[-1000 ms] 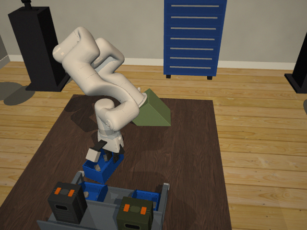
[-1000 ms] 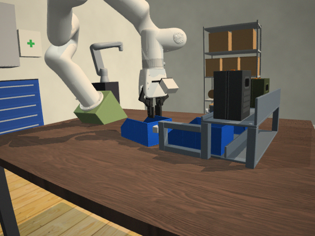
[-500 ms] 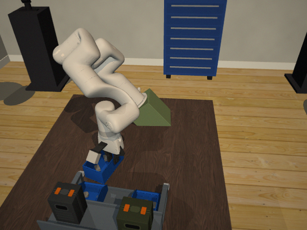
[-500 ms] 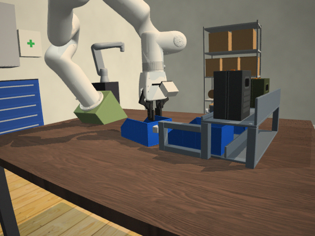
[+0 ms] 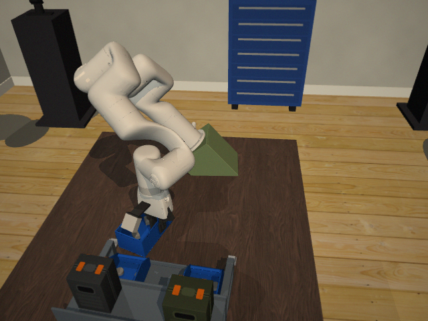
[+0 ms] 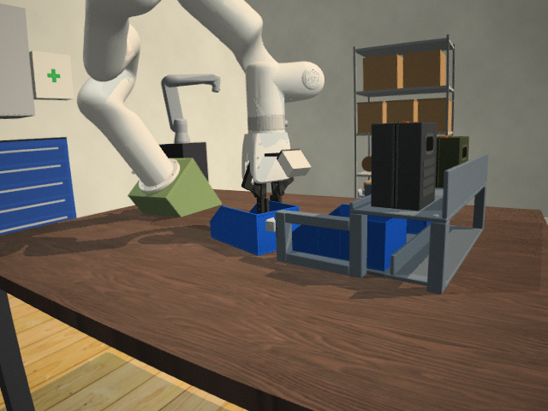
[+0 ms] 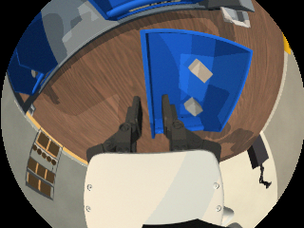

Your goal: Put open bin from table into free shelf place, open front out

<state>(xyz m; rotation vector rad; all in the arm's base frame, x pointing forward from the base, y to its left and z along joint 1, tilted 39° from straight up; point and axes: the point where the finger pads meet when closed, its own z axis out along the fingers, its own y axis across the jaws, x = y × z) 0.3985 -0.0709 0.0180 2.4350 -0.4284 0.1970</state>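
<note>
The blue open bin [image 5: 138, 240] [image 6: 241, 232] [image 7: 216, 89] stands level on the table, just in front of the grey shelf [image 5: 145, 290] [image 6: 442, 247]. Two pale parts [image 7: 200, 71] [image 7: 192, 106] lie in it. My gripper [image 5: 152, 221] [image 6: 267, 199] [image 7: 151, 104] points straight down with one finger on each side of the bin's side wall. The fingers are partly open, with a small gap to the wall on both sides.
A black case [image 5: 93, 281] [image 6: 402, 165] and an olive case [image 5: 188, 298] [image 6: 451, 154] stand on the shelf's upper board. The arm's green wedge base [image 5: 216, 155] [image 6: 176, 190] sits at the back of the table.
</note>
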